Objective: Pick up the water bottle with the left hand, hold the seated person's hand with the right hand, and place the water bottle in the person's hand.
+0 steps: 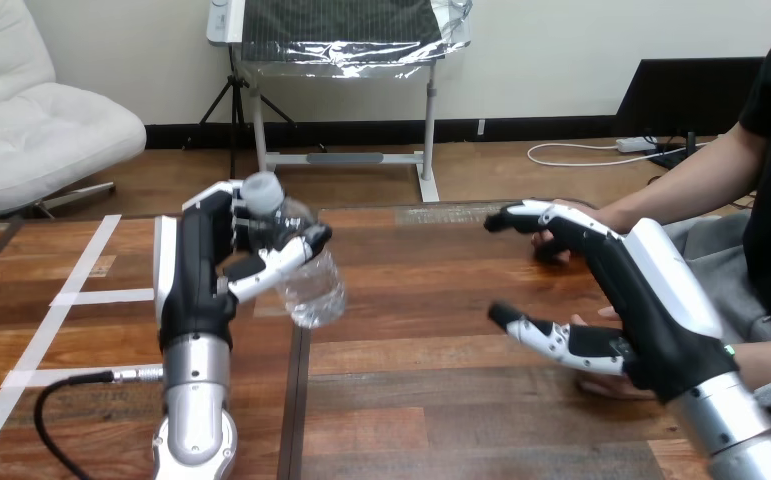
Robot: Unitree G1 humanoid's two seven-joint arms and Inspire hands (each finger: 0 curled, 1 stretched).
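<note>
One water bottle (311, 285), tilted above the table (411, 400), gripped by my left hand (201, 270): thin plastic, likely light and crushable, best held mid-body. My right hand (641, 300) hangs open over the person's hand (609, 218).

Wooden table (411, 290) before me, reddish planks, with a dark seam (299, 400) running front to back. White tape strips (86, 297) lie flat on its left part. At its right edge, the person's nearer hand (611, 388) rests on the wood.
</note>
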